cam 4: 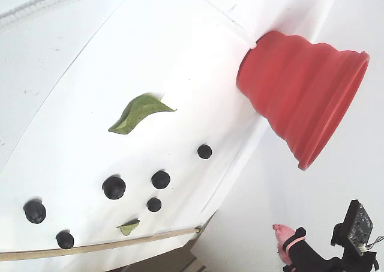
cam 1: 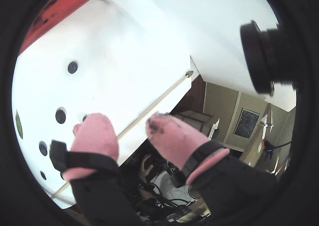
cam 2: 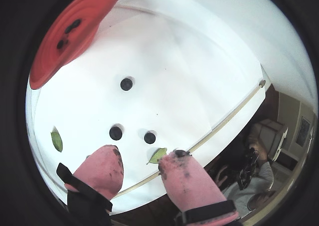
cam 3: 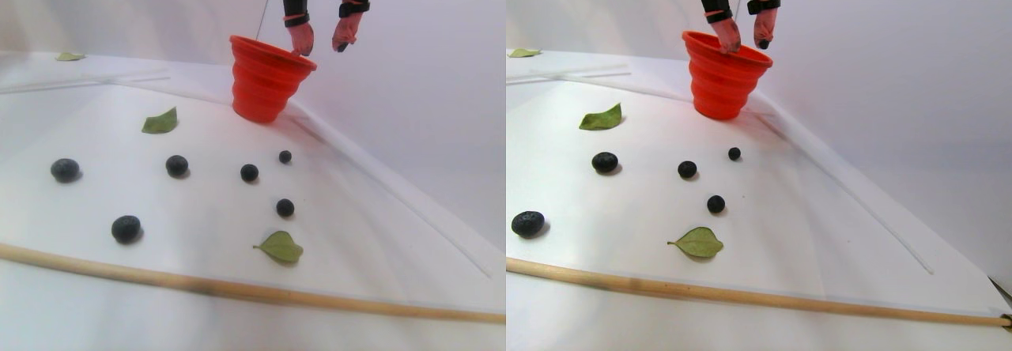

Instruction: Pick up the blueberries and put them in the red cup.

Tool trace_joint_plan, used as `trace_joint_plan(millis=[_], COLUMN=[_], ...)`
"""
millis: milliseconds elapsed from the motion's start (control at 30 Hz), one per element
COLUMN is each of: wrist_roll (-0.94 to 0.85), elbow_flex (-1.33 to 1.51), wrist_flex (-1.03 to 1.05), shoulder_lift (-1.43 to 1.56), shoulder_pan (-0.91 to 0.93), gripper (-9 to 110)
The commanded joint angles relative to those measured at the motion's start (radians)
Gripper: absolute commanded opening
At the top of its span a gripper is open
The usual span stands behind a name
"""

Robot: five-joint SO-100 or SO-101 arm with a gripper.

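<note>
The red cup (cam 3: 265, 78) stands upright at the back of the white board. In a wrist view it (cam 2: 75, 31) holds at least three dark blueberries (cam 2: 73, 24). Several more blueberries (cam 3: 176, 165) lie scattered on the board; they also show in the fixed view (cam 4: 160, 179) and in both wrist views (cam 1: 61, 115) (cam 2: 126, 84). My gripper (cam 3: 320, 48) hangs high at the cup's rim, one pink finger over the rim and the other just right of it. It is open and empty in both wrist views (cam 1: 127, 126) (cam 2: 142, 158).
Green leaves (cam 3: 160, 122) (cam 3: 281, 247) lie among the berries. A wooden stick (cam 3: 237, 289) runs along the board's front edge. A black camera (cam 1: 264, 56) juts in beside the gripper. Beyond the board's edge lies a cluttered floor (cam 1: 164, 186).
</note>
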Motion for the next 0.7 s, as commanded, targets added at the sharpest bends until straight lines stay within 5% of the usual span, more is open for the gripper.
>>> trace_joint_plan(millis=[0, 667], wrist_roll=[0.012, 0.029], elbow_flex=[0.023, 0.146], wrist_flex=[-0.043, -0.267], shoulder_lift=[0.072, -0.021], shoulder_pan=[0.041, 0.046], gripper=[14, 14])
